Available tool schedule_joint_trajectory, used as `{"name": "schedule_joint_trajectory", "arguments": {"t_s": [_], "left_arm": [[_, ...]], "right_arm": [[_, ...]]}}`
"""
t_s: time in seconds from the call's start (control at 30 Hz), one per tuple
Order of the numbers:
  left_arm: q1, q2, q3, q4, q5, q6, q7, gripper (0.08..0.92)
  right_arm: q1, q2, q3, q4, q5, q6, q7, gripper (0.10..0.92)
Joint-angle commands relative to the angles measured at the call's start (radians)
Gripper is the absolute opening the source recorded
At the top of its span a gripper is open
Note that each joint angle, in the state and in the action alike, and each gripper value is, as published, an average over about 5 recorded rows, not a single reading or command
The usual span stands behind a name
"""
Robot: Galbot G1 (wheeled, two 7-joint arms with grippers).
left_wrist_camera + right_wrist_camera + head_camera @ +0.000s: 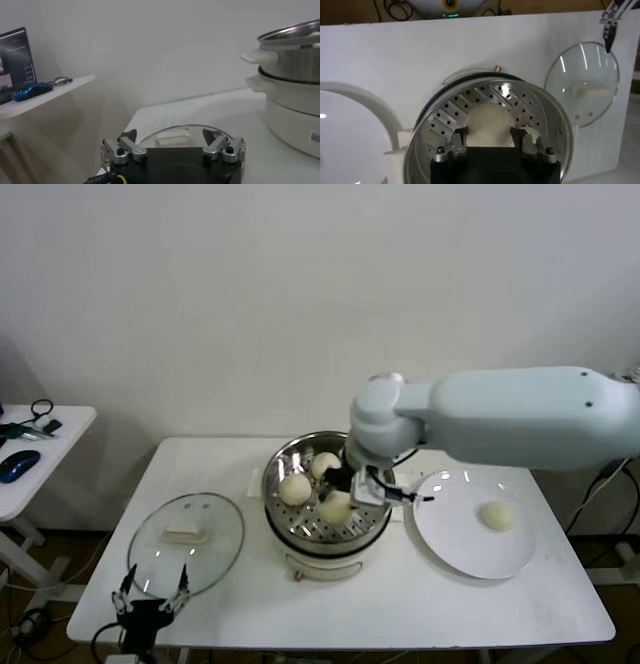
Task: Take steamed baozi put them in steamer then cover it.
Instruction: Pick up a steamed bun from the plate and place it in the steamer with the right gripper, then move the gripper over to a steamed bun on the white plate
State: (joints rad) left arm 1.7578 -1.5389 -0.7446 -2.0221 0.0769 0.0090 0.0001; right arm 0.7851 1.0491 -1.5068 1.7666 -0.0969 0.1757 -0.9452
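Observation:
The steamer [285, 529] stands mid-table, open, with three baozi on its perforated tray. Two lie free at the back: one [294, 489] and another [325, 464]. My right gripper [345, 489] reaches into the pot and is shut on the third baozi [334, 510]. In the right wrist view this baozi [489, 122] sits between the fingers of the gripper [489, 136], over the tray [445, 117]. A fourth baozi [498, 516] lies on the white plate [450, 544]. My left gripper [150, 599] is open and empty at the table's front left edge, just before the glass lid [160, 554].
The glass lid [180, 131] with its whitish handle [186, 535] lies flat left of the steamer. The plate is right of the steamer, close to it. A side table [40, 454] with a blue mouse [18, 465] stands at the far left.

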Motion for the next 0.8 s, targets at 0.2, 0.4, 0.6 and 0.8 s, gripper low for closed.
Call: {"name": "schedule_joint_trajectory", "arguments": {"t_s": [0.2,0.4,0.6,0.8], "left_arm": [[-0.003,-0.003,0.001,0.008,0.001,-0.002,-0.003,0.823],[-0.003,-0.003,0.001,0.011,0.001,-0.004,-0.005,0.823],[-0.002,-0.003,0.001,0.005,0.002,-0.004,-0.004,0.823],[-0.007,0.009,-0.009,0.005,-0.004,-0.005,-0.003,0.823]], "right_arm": [[-0.201,0.058,0.008,-0.091,-0.189,0.008,0.058,0.611],[-0.191,0.057,0.020,-0.099,-0.189,0.011,0.079,0.648],[-0.034,-0.001,0.049,-0.112,-0.015,0.043,0.011,0.795],[0.229,-0.132,-0.011,-0.239,0.392,0.046,-0.159,0.822]]}}
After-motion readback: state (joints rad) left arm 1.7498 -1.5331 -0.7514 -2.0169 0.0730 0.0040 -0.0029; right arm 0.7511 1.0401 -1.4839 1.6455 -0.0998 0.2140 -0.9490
